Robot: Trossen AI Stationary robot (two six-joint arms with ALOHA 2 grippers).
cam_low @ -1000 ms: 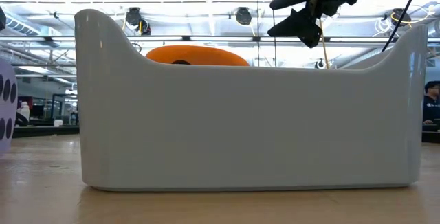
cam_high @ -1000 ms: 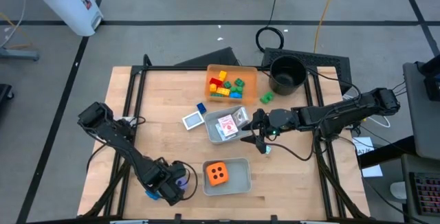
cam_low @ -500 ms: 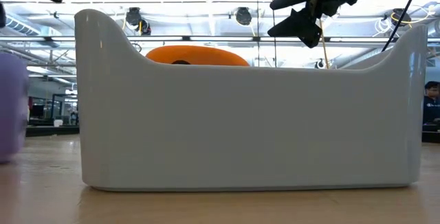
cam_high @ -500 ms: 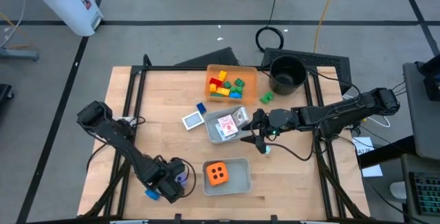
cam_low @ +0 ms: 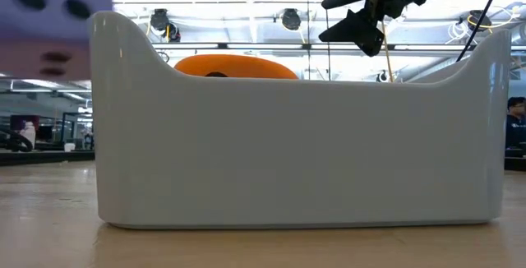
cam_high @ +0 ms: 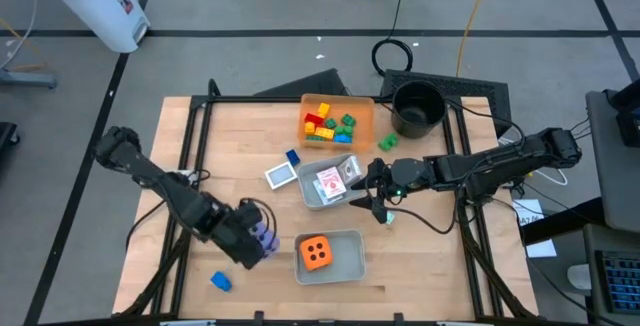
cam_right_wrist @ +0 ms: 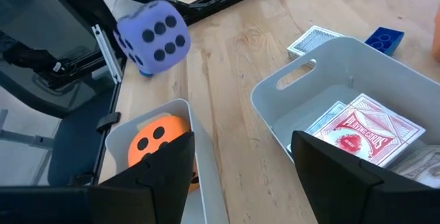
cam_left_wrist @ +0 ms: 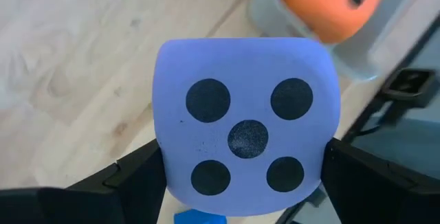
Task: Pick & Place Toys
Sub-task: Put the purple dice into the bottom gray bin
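Note:
My left gripper (cam_high: 260, 242) is shut on the purple die (cam_left_wrist: 244, 124) and holds it in the air just left of the near grey tray (cam_high: 352, 266). In that tray lies the orange die (cam_high: 318, 253). The low view shows the purple die (cam_low: 49, 21) high at the left, above the tray's wall (cam_low: 296, 145). My right gripper (cam_high: 378, 204) hangs open with nothing between its fingers, by the right end of the second grey tray (cam_high: 312, 192), which holds playing cards (cam_right_wrist: 361, 131). The orange tray (cam_high: 362, 116) at the back holds several coloured bricks. My left gripper pinches the purple die by two opposite sides (cam_left_wrist: 165, 162), one finger (cam_left_wrist: 134, 176) on each side. The fingers come from above, slanting steeply down. The die is lifted clear of the table, and its five-dot face is turned toward the wrist camera.
A blue brick (cam_high: 220, 282) lies near the table's front edge. Another blue brick (cam_high: 292, 156) and a card pack (cam_high: 281, 175) lie left of the card tray. A green brick (cam_high: 388, 143) and a black pot (cam_high: 417, 106) stand at the back right.
My left gripper has risen and gone toward the table's far edge. It has carried the purple die from the table top up clear of it, beside the near grey tray. The blue brick by the front edge stays where it was.

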